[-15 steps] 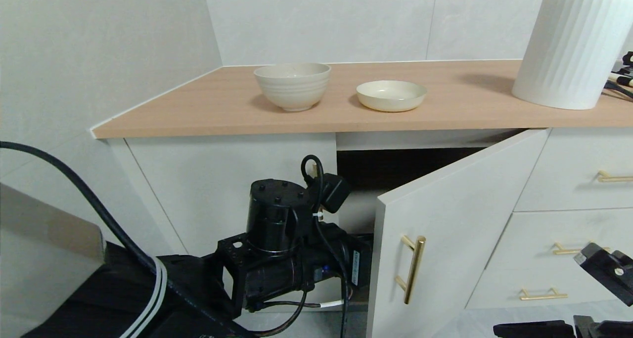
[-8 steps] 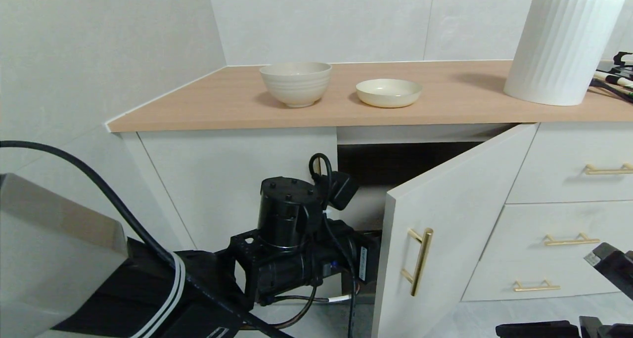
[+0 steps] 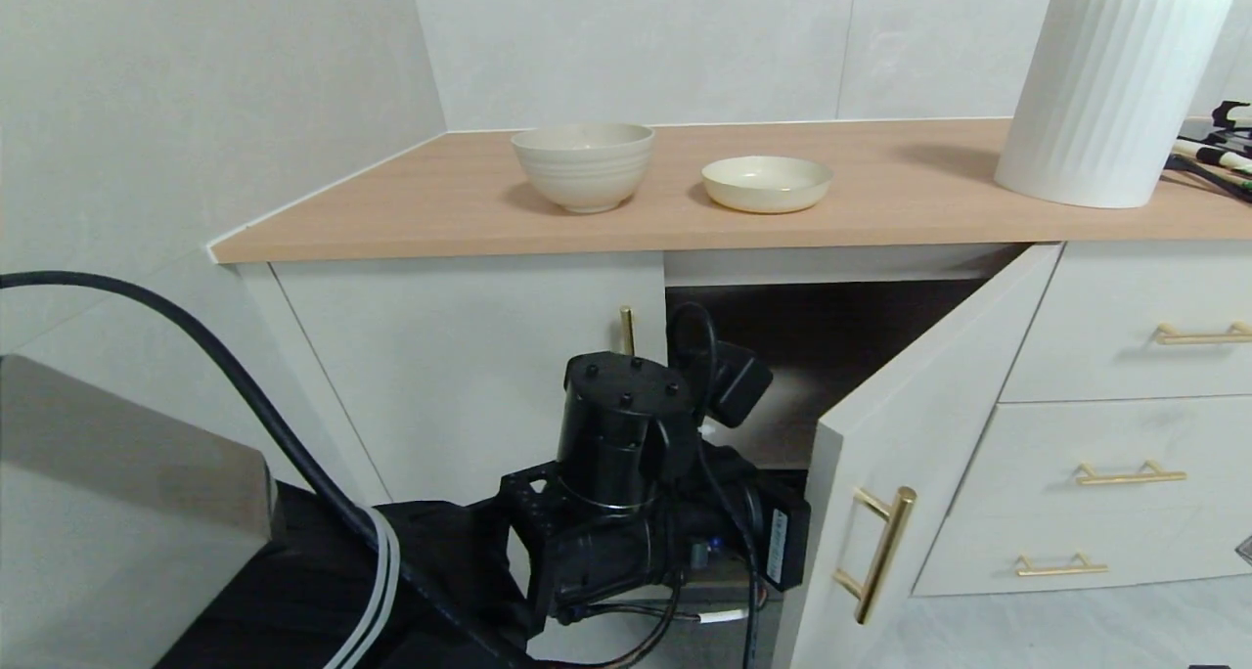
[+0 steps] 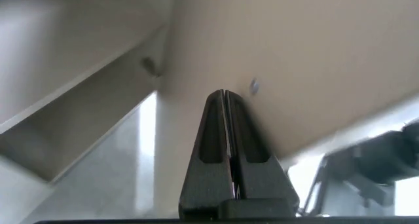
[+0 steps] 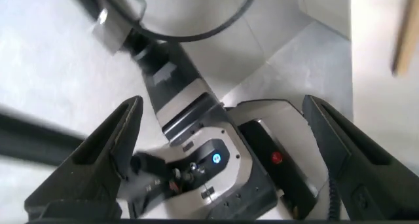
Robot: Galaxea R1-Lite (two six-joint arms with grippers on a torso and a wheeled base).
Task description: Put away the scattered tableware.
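A cream ribbed bowl [image 3: 583, 165] and a shallow cream dish [image 3: 766, 183] stand side by side on the wooden countertop [image 3: 411, 209]. Below them the white cabinet door [image 3: 929, 424] with a gold handle [image 3: 880, 552] stands ajar, showing a dark interior [image 3: 822, 317]. My left arm [image 3: 636, 473] is low in front of that opening, its wrist reaching behind the door's edge. In the left wrist view my left gripper [image 4: 224, 96] is shut with nothing in it, its tips against the door's pale inner face [image 4: 314, 60]. My right gripper [image 5: 222, 103] hangs open above the floor.
A tall white ribbed container [image 3: 1110, 97] stands at the counter's right, with dark utensils [image 3: 1213, 146] beside it. Drawers with gold handles [image 3: 1130, 473] lie right of the open door. The left cabinet door [image 3: 460, 376] is closed. A wall bounds the left side.
The cabinet door has swung wider open, and my left arm has moved right with it. My right gripper has dropped out of the head view's lower right corner. The camera shifted slightly at first.
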